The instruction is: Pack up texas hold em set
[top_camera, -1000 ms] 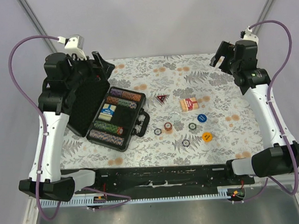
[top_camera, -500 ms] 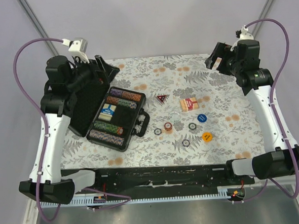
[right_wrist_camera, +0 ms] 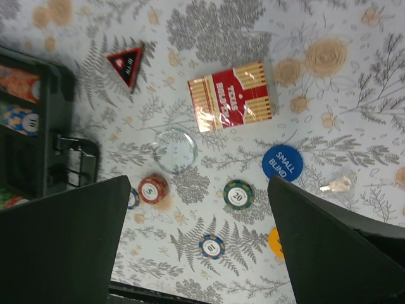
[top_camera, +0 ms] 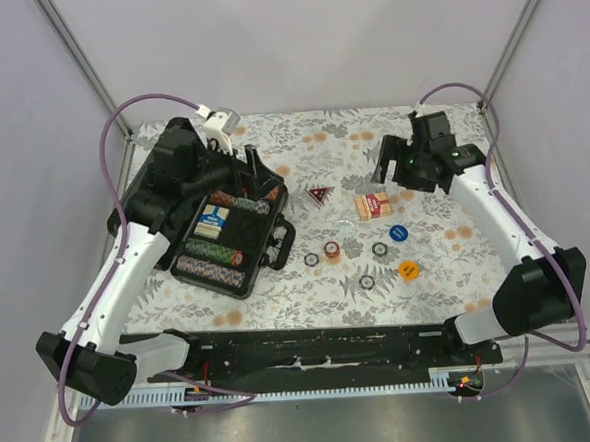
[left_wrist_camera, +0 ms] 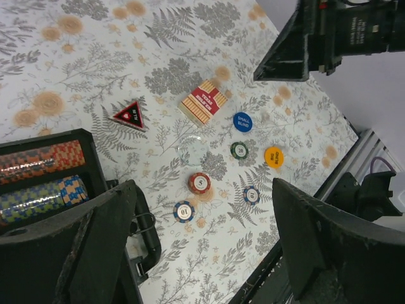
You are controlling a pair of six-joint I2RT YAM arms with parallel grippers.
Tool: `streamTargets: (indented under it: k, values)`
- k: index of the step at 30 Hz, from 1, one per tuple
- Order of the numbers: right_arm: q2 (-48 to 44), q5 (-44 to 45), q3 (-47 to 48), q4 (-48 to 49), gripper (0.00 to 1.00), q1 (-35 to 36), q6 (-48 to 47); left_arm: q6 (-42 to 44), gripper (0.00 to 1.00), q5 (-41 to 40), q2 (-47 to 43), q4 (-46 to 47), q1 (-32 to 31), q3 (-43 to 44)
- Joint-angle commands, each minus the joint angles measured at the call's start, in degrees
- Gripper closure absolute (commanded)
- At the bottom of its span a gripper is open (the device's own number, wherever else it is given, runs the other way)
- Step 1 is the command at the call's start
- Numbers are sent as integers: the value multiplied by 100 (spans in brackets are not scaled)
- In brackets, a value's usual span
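The black case lies open at the left, with rows of coloured chips inside. Right of it on the cloth lie the red-marked triangle, the reddish card deck, a blue button, an orange button and several loose chips. My left gripper hangs open above the case's far edge, holding nothing. My right gripper is open and empty, just beyond the deck. The right wrist view looks down on the deck, triangle and chips.
A clear round disc lies between the deck and the red chip. A small clear scrap rests right of the blue button. The case handle juts toward the loose chips. The other arm shows in the left wrist view.
Both arms have swung inward over the table: the left from above the raised lid to the case's far edge, the right leftward toward the deck. Both grippers stayed open.
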Motion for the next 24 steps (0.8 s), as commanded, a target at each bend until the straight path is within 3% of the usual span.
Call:
streamTargets:
  k: [1, 5, 16, 19, 24]
  values:
    - [287, 841, -292, -140, 2, 347, 160, 1, 7, -432, 145, 253, -400, -45]
    - [840, 1369, -187, -61, 2, 831, -393, -52, 7, -582, 206, 305, -533, -98]
    - [2089, 1950, 419, 72, 2, 875, -623, 106, 7, -714, 242, 174, -551, -89]
    - [2125, 2037, 499, 72, 2, 875, -186, 124, 7, -766, 233, 139, -551, -106]
    - [2160, 2222, 481, 1, 2, 875, 1631, 124, 7, -846, 251, 139, -551, -124]
